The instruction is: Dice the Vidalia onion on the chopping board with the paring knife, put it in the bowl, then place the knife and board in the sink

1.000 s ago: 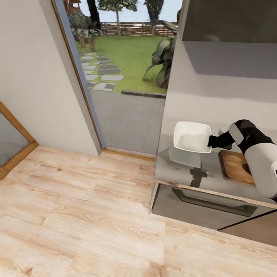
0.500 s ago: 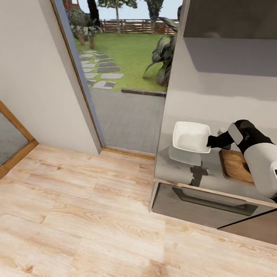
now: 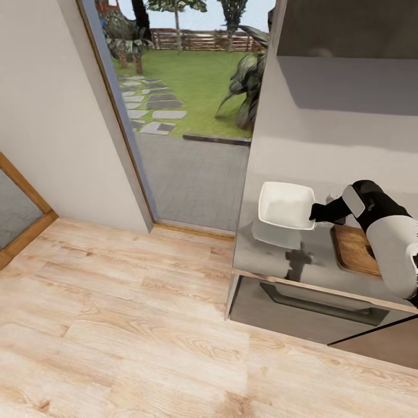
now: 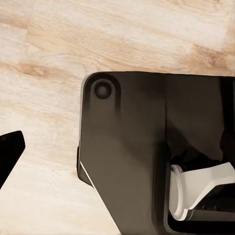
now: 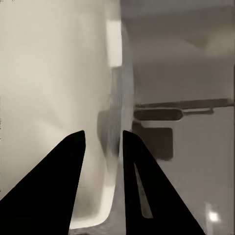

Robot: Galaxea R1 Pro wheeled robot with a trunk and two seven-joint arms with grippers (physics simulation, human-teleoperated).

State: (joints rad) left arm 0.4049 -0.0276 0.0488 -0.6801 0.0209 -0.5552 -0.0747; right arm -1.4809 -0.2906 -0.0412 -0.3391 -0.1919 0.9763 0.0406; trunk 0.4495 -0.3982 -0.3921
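Since the earlier frame, our right gripper [image 3: 316, 211] carried the bowl [image 3: 286, 205] slightly toward nine o'clock above the table [image 3: 273, 255]; its jaws clenched the rim. At three o'clock lay the chopping board [image 3: 352, 249]. Left jaws: we cannot tell.

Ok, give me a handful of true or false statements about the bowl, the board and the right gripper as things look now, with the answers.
1. The right gripper has its fingers on either side of the rim of the bowl. True.
2. The bowl sits on the wooden floor. False: it is above the countertop, near the countertop's end.
3. The chopping board lies on the countertop, partly hidden behind the right arm. True.
4. The bowl is full of diced onion. False: its white inside looks empty.
5. A garden is visible through the doorway. True.
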